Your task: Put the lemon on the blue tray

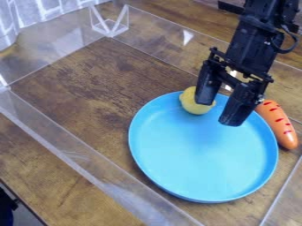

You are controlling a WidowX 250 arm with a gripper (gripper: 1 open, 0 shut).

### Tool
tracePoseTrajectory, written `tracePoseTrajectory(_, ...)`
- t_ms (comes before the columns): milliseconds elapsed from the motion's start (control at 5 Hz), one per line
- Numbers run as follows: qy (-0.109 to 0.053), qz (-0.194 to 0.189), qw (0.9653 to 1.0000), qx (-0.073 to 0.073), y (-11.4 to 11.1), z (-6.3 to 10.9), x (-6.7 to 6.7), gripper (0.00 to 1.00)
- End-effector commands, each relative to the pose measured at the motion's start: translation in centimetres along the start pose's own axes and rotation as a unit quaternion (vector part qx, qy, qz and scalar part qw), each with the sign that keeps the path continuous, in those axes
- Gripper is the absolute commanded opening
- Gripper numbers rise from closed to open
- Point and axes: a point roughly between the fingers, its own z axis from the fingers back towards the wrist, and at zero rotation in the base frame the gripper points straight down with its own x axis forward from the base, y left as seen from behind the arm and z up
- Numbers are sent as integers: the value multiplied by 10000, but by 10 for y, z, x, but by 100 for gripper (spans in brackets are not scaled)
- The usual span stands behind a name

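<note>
Hanging over the far edge of the blue tray (203,150), the gripper (222,98) has its two dark fingers spread wide and holds nothing. One finger (207,88) stands in front of the lemon (193,101), partly hiding it, while the other reaches down over the tray's rim nearer the orange carrot (278,122). Sitting at the tray's upper-left rim, the lemon seems to rest on the edge, though whether it lies fully inside cannot be told; the carrot lies outside the tray on the wooden table (94,88).
</note>
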Motion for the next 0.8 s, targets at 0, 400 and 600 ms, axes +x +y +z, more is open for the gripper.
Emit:
tracePoseTrajectory(0,-234,215,9995,-19,6,15,-8,100)
tracePoseTrajectory(400,-236,596,9978,-145,7,23,2,0)
tracePoseTrajectory(600,-251,743,9968,-180,3,25,7,100)
